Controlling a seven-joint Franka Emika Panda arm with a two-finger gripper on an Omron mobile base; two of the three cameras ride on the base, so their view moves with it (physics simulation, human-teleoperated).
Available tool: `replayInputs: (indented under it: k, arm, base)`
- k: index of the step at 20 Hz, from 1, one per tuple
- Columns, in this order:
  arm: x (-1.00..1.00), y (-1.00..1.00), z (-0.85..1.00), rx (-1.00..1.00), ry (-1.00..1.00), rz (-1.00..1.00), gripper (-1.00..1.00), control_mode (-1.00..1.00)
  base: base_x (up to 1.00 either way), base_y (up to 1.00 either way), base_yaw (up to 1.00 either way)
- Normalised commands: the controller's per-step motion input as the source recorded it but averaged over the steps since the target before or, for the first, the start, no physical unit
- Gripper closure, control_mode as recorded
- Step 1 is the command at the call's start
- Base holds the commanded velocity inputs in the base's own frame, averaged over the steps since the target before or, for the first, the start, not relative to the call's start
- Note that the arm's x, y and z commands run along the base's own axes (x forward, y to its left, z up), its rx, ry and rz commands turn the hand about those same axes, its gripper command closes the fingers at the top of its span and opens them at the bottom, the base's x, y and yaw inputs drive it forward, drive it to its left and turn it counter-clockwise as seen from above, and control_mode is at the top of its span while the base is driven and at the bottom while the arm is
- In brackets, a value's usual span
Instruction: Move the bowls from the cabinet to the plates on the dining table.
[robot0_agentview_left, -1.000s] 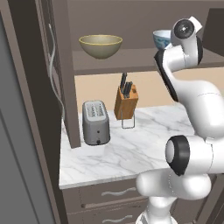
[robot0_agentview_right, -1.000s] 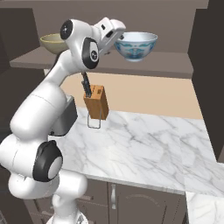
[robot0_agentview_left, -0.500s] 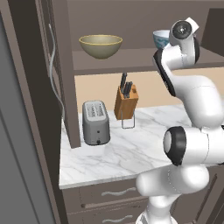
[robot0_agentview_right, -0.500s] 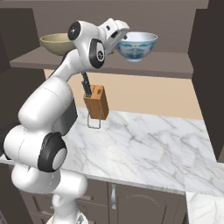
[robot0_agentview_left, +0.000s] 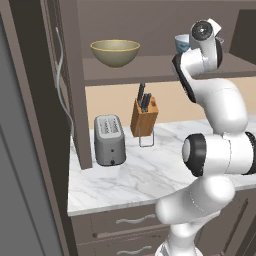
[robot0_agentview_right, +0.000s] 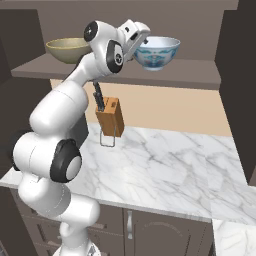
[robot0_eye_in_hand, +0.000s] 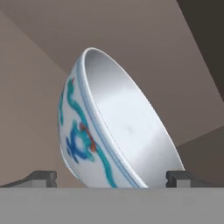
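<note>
On the cabinet shelf (robot0_agentview_right: 200, 75) the olive-tan bowl (robot0_agentview_left: 115, 52) sits at the left, well apart from the white and blue bowl (robot0_agentview_right: 156, 52), which stands farther right with the gripper (robot0_eye_in_hand: 111, 177) drawn up just beside its rim, jaws spread wide on either side of the rim and holding nothing. That bowl looks like glazed ceramic: stiff, smooth, probably slippery and liable to chip, with some weight, so pinching the thin rim wall, one finger inside and one outside, seems the surest hold. Below stand a toaster (robot0_agentview_left: 109, 139) and knife block (robot0_agentview_right: 110, 116) on the marble counter (robot0_agentview_right: 165, 165). The cabinet's right wall (robot0_agentview_right: 235, 80) closes that side; withdrawal looks freest straight forward.
</note>
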Motion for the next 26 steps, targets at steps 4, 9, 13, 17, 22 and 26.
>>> replayInputs:
  k: [4,9,13,17,22,26]
  arm:
    - [0.29,-0.14,0.00,-0.02,0.03,0.01,-1.00,-1.00]
    - [0.28,-0.14,-0.07,-0.01,0.01,0.02,-1.00,-1.00]
    - [0.25,-0.16,-0.20,0.00,0.03,0.03,-1.00,-1.00]
    - [0.07,-0.18,-0.43,0.00,0.07,0.01,-1.00,-1.00]
    - [0.01,-0.21,-0.59,0.00,0.03,0.00,-1.00,-1.00]
    - [0.00,-0.22,-0.70,-0.01,0.00,0.00,-1.00,-1.00]
  base:
    - [0.00,0.00,0.00]
    - [0.00,0.00,0.00]
    - [0.00,0.00,0.00]
    - [0.00,0.00,0.00]
    - [0.00,0.00,0.00]
    - [0.00,0.00,0.00]
